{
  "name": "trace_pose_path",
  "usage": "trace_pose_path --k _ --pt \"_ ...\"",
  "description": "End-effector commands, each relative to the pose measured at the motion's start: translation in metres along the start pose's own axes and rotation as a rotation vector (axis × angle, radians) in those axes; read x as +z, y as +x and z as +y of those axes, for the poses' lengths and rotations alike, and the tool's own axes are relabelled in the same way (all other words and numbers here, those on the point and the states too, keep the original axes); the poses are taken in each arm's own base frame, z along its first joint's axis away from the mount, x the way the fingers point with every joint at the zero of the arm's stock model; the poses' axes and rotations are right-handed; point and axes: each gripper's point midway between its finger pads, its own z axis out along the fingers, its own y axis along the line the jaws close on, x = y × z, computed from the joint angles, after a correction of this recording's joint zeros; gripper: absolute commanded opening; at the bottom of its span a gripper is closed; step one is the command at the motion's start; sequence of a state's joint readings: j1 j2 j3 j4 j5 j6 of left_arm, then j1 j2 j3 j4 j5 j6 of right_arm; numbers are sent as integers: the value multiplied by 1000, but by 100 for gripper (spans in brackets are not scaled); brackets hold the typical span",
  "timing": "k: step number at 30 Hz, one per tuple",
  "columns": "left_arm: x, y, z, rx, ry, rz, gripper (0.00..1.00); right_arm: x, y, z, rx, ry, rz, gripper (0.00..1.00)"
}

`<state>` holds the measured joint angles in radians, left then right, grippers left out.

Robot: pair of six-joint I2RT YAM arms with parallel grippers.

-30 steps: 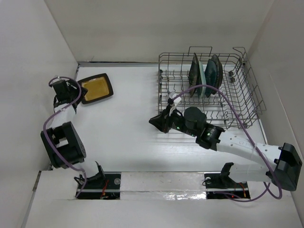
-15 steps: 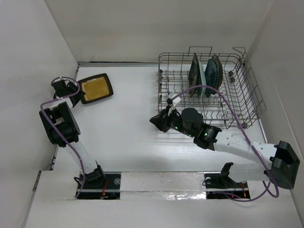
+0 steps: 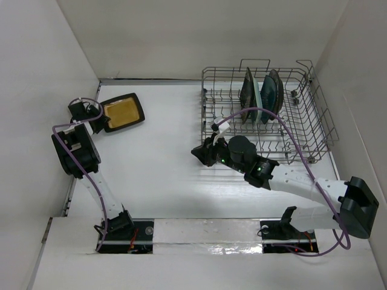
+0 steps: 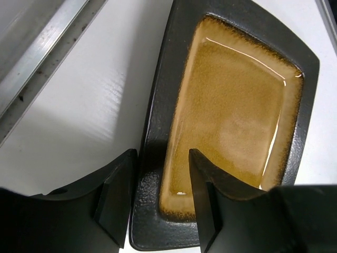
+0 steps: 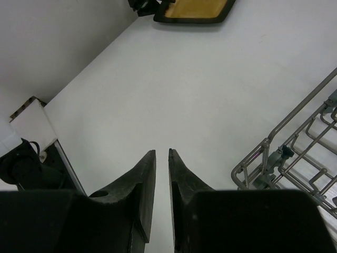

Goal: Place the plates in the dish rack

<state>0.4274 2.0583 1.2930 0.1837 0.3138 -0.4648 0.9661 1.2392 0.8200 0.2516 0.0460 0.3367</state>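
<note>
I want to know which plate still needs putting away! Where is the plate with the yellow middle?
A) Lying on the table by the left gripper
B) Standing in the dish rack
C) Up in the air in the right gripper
A: the yellow-centred plate lies flat on the table, its rim between the fingers of the left gripper.

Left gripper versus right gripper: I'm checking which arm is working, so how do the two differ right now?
The left gripper is open, its fingers straddling the rim of the black square plate with the mustard-yellow centre; the right gripper is shut and holds nothing. The left one is near the white table's far-left corner; the right one hovers over it beside the grey wire dish rack. Both have black fingers.
</note>
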Motion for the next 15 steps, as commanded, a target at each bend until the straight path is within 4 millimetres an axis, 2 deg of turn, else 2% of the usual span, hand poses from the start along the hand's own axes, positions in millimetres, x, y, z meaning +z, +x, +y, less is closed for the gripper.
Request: trace_pose_path --k 1,7,9,14,15 --pt "2 -11 -16 -11 78 -12 41 1 -25 4 9 -6 -88 22" --pt "12 4 -17 -55 118 27 43 -4 -28 2 7 5 -99 22" --pt "16 16 -14 -74 131 57 42 -5 -30 1 5 14 -106 22" --pt "16 20 -13 -87 143 47 34 -3 -29 1 4 12 -100 22" --pt "17 19 -12 -83 139 48 26 -3 -28 1 3 13 -99 22"
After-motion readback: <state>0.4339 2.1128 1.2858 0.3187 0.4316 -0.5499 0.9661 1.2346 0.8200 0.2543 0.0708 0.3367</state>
